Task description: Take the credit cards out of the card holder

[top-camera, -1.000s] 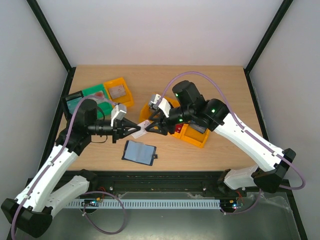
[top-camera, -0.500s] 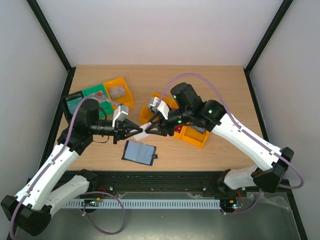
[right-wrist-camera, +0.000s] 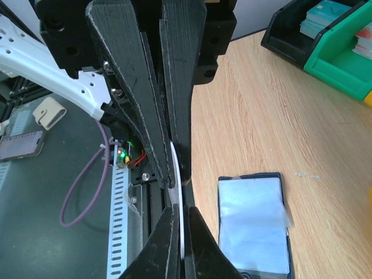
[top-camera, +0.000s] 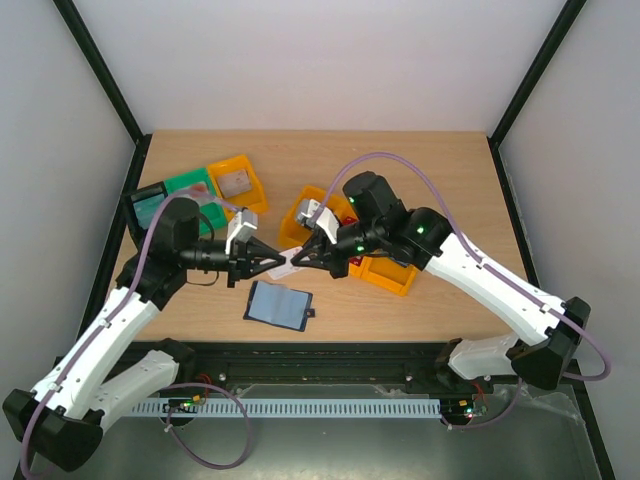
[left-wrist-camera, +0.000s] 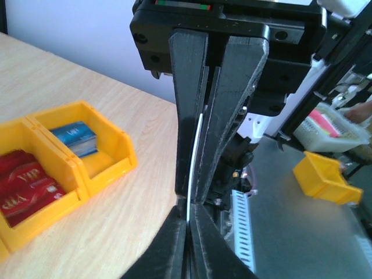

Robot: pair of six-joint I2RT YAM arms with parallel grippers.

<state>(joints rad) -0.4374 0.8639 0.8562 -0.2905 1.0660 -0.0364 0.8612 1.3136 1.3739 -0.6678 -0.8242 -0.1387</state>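
Card face: the thin white plastic credit card (top-camera: pixel 286 266) shows its pale face between the two sets of fingertips from above. In both wrist views it is a bare white edge (left-wrist-camera: pixel 195 163) (right-wrist-camera: pixel 177 186), so its print cannot be read.
Wallet contents: the small dark navy folding card holder (top-camera: pixel 279 305) lies open on the wooden table (top-camera: pixel 440 180), pale blue-grey pockets up. Whether any card sits in those pockets is hard to tell; they look flat. Its near end is cut off in the right wrist view (right-wrist-camera: pixel 253 224).
Tray contents: the orange plastic three-compartment tray (top-camera: pixel 390 280) is largely covered by the right arm from above. The left wrist view shows its wall (left-wrist-camera: pixel 110 168), red cards (left-wrist-camera: pixel 26 186) in one compartment and a blue card (left-wrist-camera: pixel 75 136) in the next.
Back-left bins: small black bin (top-camera: pixel 147 205), green bin (top-camera: pixel 188 187) and orange bin (top-camera: pixel 240 180); their contents are too small to name.
Left arm: reaches in from the left, forearm roughly level, left gripper (top-camera: pixel 274 262) pointing right, fingers clamped flat on the white card's left end.
Right arm: bends back over the tray, right gripper (top-camera: pixel 300 258) pointing left, tip to tip with the other, fingers pressed together on the card's right end.
Card position: held face up in the air between the tips, above the table just beyond the wallet, apart from it.
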